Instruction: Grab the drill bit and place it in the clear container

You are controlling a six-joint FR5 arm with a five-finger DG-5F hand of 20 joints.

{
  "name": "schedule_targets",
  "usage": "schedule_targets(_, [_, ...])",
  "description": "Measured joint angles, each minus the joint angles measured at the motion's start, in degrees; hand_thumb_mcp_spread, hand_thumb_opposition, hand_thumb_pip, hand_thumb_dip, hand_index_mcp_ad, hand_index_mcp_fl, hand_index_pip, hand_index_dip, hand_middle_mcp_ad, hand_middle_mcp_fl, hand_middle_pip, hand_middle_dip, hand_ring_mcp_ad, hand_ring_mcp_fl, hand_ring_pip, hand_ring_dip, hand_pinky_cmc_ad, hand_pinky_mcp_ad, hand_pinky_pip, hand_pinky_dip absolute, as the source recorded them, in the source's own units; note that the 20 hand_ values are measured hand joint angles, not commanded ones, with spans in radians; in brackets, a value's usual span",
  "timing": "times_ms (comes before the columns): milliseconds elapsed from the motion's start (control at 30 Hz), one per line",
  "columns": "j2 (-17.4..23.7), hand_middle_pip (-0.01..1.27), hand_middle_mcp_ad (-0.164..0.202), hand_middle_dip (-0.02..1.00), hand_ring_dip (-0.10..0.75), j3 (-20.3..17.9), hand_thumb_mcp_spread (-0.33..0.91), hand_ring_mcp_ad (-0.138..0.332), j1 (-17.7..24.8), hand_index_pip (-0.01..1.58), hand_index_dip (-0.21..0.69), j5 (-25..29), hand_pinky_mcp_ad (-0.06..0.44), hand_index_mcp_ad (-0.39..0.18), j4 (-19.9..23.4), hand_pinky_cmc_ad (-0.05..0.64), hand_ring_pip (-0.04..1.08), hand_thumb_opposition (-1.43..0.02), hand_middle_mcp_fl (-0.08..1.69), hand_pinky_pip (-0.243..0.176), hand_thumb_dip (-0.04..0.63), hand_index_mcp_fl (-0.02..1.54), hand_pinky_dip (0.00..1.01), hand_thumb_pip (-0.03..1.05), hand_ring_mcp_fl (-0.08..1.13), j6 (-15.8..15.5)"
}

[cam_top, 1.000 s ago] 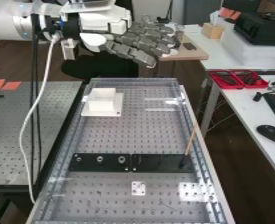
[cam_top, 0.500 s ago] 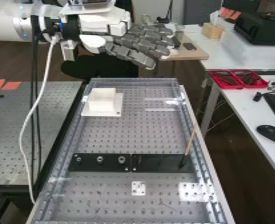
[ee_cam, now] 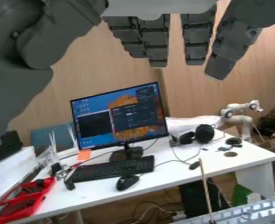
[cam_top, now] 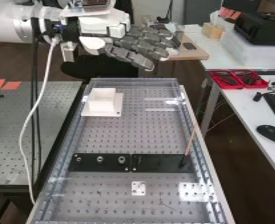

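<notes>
The hand point(cam_top: 136, 47) is above and beyond the far end of the perforated bench in the high view, its fingers extended and holding nothing. In the wrist view the hand point(ee_cam: 197, 40) has straight, spread fingers. A thin tan rod point(cam_top: 190, 141) with a dark lower end leans upright at the right end of the black plates point(cam_top: 154, 163); I cannot tell whether it is the drill bit. The same rod point(ee_cam: 206, 194) stands far below the fingers. Transparent walls point(cam_top: 136, 81) edge the bench's far end; whether they belong to the clear container is unclear.
A white block point(cam_top: 102, 99) stands on the bench's far left part. Several round metal fittings point(cam_top: 100, 159) sit in the left black plate. At the right, a white table point(cam_top: 244, 107) carries red trays point(cam_top: 237, 79) and a mouse point(cam_top: 272, 133). A white cable hangs from the arm.
The hand has hardly moved in the high view, with its fingers still extended. The rod and the bench items have stayed in place.
</notes>
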Motion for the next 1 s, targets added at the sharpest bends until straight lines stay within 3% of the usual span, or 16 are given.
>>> schedule_targets(467, [-0.19,0.15,0.168,0.03,-0.017,-2.77,0.17,0.267,-0.3,0.09,-0.11,1.03,0.291,0.152,1.84,0.461,0.1,-0.73,0.02,-0.124,0.016,0.04,0.31,0.13,0.05,1.5])
schedule_targets(1000, [-4.06,0.15,0.168,0.03,-0.017,-4.22,0.22,0.265,-1.9,0.09,-0.087,2.18,0.29,0.148,4.69,0.457,0.09,-0.73,0.02,-0.124,0.016,0.04,0.31,0.16,0.04,4.75])
